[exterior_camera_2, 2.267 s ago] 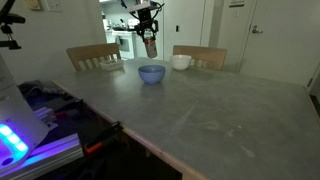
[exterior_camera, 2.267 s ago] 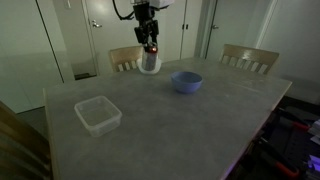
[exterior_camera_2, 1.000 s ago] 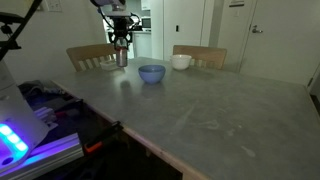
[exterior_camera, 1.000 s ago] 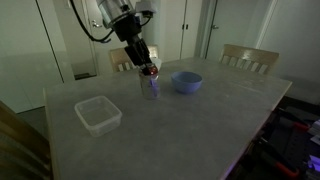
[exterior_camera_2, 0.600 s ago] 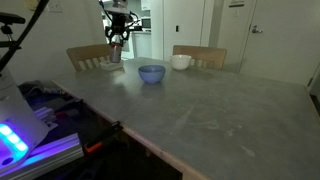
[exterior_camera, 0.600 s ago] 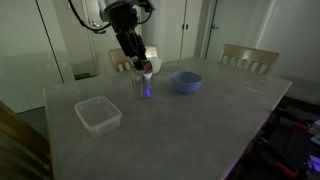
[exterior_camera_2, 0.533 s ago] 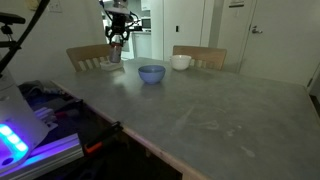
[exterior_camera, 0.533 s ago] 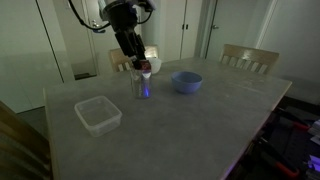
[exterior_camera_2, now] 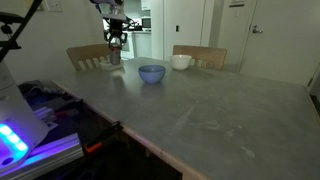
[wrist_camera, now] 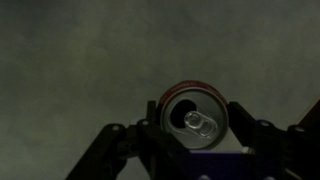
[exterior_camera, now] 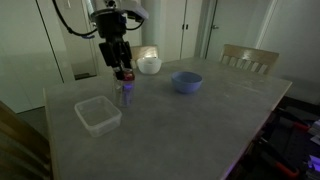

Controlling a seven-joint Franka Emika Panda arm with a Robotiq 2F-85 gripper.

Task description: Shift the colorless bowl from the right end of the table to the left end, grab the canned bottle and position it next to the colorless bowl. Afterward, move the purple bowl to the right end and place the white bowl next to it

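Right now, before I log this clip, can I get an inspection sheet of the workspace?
Surface: grey table, matte top.
Job's things: colorless bowl near one end; canned bottle upright close beside it; purple bowl and white bowl toward the far edge.
Clutter: nothing seen.
End effector: closed on the canned bottle from above; whether the can touches the table cannot be told.
Cables: dark cable looping behind the arm.
Surroundings: wooden chairs at the far side; blue-lit equipment beside the table.
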